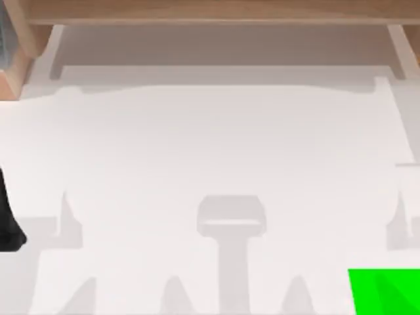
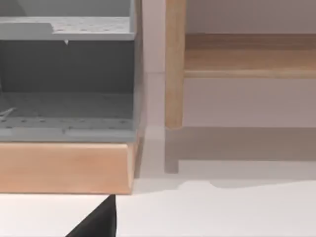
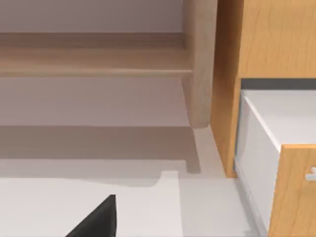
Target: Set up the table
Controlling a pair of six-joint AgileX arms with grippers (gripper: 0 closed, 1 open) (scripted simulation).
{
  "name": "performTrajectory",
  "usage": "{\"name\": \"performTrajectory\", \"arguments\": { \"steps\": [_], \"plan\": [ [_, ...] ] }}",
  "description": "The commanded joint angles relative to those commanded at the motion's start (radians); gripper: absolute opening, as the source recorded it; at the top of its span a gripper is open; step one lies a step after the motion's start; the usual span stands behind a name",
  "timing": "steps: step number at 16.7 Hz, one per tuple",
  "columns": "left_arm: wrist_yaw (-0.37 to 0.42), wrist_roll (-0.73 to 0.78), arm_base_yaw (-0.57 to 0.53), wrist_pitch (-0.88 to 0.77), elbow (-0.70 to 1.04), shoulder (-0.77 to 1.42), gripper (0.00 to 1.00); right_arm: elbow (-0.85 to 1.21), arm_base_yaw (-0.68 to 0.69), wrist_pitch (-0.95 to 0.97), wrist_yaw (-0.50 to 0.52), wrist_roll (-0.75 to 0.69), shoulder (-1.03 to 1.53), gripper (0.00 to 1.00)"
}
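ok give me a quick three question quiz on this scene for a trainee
1. True or false: the green patch lies at the table's near right corner in the top view.
2. What sits behind the wooden ledge in the left wrist view? A) grey perforated shelves B) a red bowl C) a stack of plates
3. Fill in: the right wrist view shows a wooden cabinet with a white ____ pulled out.

Key: 1 true; 2 A, the grey perforated shelves; 3 drawer.
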Motion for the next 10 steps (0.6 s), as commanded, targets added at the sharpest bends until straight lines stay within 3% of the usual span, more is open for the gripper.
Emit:
{"name": "performTrajectory", "arguments": {
  "steps": [5, 10],
  "plan": [
    [0.000, 0.000, 0.000, 0.000, 0.000, 0.000, 1.00, 0.060, -0.030, -0.057, 0.013, 0.005, 0.060, 1.00],
    [0.000, 0.000, 0.000, 0.000, 0.000, 0.000, 1.00, 0.369, -0.130, -0.294, 0.042, 0.014, 0.368, 1.00]
  ]
}}
